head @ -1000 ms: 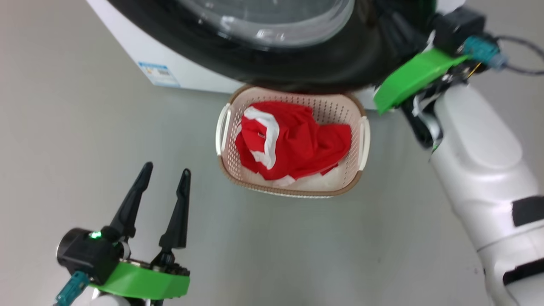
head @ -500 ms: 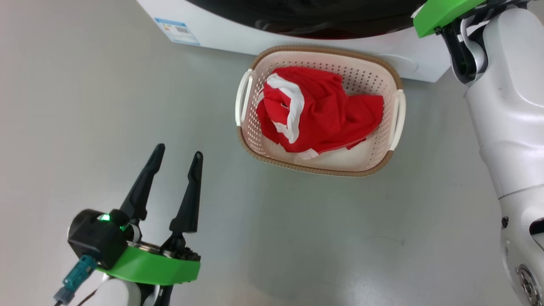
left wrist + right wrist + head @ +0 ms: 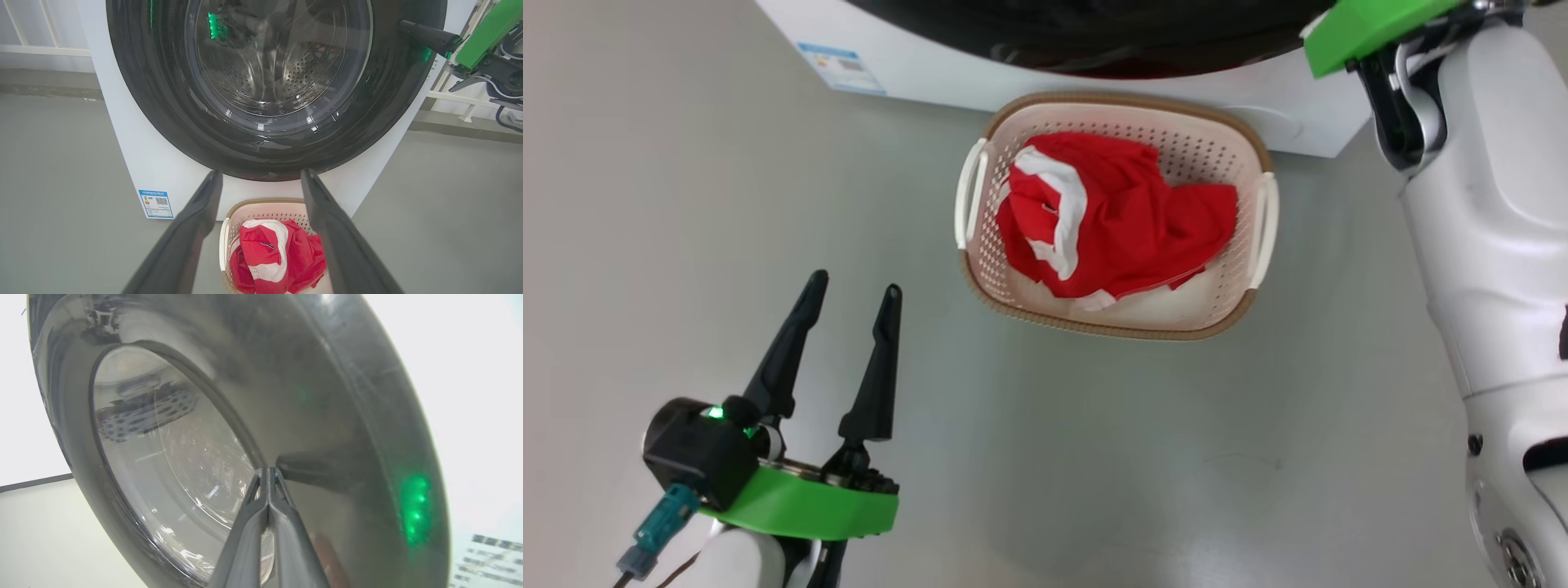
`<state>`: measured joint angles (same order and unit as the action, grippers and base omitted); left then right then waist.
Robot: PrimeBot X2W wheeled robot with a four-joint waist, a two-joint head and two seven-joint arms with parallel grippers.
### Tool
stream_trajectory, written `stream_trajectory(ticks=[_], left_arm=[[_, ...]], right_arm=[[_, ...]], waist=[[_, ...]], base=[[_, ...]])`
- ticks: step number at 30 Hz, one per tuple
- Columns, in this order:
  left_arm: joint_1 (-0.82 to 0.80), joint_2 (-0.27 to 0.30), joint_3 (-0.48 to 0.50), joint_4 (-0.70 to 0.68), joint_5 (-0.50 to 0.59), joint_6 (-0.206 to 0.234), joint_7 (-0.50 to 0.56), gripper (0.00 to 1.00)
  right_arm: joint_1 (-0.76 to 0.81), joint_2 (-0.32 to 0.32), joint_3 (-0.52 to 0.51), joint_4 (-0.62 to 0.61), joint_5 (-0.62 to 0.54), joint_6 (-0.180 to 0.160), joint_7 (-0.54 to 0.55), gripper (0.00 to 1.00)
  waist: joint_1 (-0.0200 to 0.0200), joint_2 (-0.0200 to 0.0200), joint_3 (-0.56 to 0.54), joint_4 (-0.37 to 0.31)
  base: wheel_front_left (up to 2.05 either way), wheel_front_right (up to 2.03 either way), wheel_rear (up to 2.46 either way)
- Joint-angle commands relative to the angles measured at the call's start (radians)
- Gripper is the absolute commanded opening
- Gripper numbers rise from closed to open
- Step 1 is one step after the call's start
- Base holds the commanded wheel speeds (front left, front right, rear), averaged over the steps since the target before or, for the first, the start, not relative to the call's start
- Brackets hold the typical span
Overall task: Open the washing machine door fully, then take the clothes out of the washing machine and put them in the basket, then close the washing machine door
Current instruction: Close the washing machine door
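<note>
Head view: clothes (image 3: 1111, 220) sit bundled in the basket (image 3: 1111, 333), which is on the floor (image 3: 727, 204) tight up to the washing machine (image 3: 1013, 80) front, right below the door (image 3: 1094, 33). That gives a short drop from drum to basket, so the placement makes sense to us. Left gripper (image 3: 854, 284) hangs over bare floor well left of the basket, fingers spread, nothing in it; we read that as parked clear of the door's path. Right forearm (image 3: 1486, 245) reaches up past the machine's right corner. Left wrist view: door looks flush or nearly flush on the machine face, and the steel drum (image 3: 286, 73) behind the glass shows no red, so unloading looks done. Right gripper (image 3: 404, 25) comes in at upper right, tip at the black rim, on the side away from the blue label (image 3: 155, 203). Basket with clothes sits directly below the door. Right wrist view: right gripper (image 3: 267, 470) has its fingers pressed together into one point, holding nothing, tip meeting its own reflection on the glossy rim just beside the glass window (image 3: 163, 449), which looks like contact. Closed fingers make a stiff pusher, and the rim is a safer push spot than the bulging glass, we reckon. We judge this as the last step, closing the door; we can't tell if the latch has caught.
</note>
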<state>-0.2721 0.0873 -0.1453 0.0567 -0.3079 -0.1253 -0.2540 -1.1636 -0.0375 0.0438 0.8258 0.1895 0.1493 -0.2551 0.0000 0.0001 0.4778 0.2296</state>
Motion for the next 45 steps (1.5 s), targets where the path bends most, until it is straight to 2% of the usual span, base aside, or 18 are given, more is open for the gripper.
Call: stream_trajectory(ticks=[1, 2, 3, 4, 10, 17, 33, 45], left_arm=[[-0.011, 0.032, 0.042, -0.017, 0.008, -0.005, -0.008, 1.00], [-0.008, 0.034, 0.044, -0.015, 0.009, -0.005, -0.008, 1.00], [-0.004, 0.036, 0.047, -0.014, 0.010, -0.005, -0.008, 1.00], [0.004, 0.041, 0.052, -0.011, 0.013, -0.005, -0.008, 1.00], [0.026, 0.049, 0.076, 0.001, 0.013, -0.005, -0.008, 1.00], [0.066, 0.044, 0.113, 0.018, 0.004, -0.005, -0.008, 1.00], [0.199, 0.021, 0.154, 0.042, -0.015, -0.005, -0.008, 1.00], [0.282, 0.025, 0.187, 0.027, 0.011, -0.005, -0.008, 1.00]], right_arm=[[0.013, -0.014, 0.002, -0.052, 0.031, -0.019, -0.007, 0.04], [0.035, -0.014, 0.019, -0.068, 0.054, -0.019, -0.007, 0.35], [0.057, -0.013, 0.038, -0.084, 0.076, -0.019, -0.007, 0.51], [0.104, -0.013, 0.064, -0.124, 0.110, -0.019, -0.007, 1.00], [0.240, -0.013, 0.108, -0.198, 0.149, -0.019, -0.007, 1.00], [0.418, -0.013, 0.118, -0.296, 0.098, -0.019, -0.007, 1.00], [0.836, -0.013, 0.034, -0.533, 0.062, -0.019, -0.007, 1.00], [1.018, -0.013, -0.040, -0.658, 0.041, -0.019, -0.007, 1.00]], waist=[[0.0000, -0.0001, -0.029, -0.029], [0.0000, -0.0001, -0.039, -0.039], [0.0000, -0.0001, -0.050, -0.049], [0.0000, -0.0001, -0.072, -0.071], [0.0000, -0.0001, -0.140, -0.126], [0.0000, -0.0001, -0.241, -0.186], [0.0000, -0.0001, -0.444, -0.246], [0.0000, -0.0001, -0.518, -0.270]], base=[[0.00, 0.00, 0.00], [0.00, 0.00, 0.00], [0.00, 0.00, 0.00], [0.00, 0.00, 0.00], [0.00, 0.00, 0.00], [0.00, 0.00, 0.00], [0.00, 0.00, 0.00], [0.00, 0.00, 0.00]])
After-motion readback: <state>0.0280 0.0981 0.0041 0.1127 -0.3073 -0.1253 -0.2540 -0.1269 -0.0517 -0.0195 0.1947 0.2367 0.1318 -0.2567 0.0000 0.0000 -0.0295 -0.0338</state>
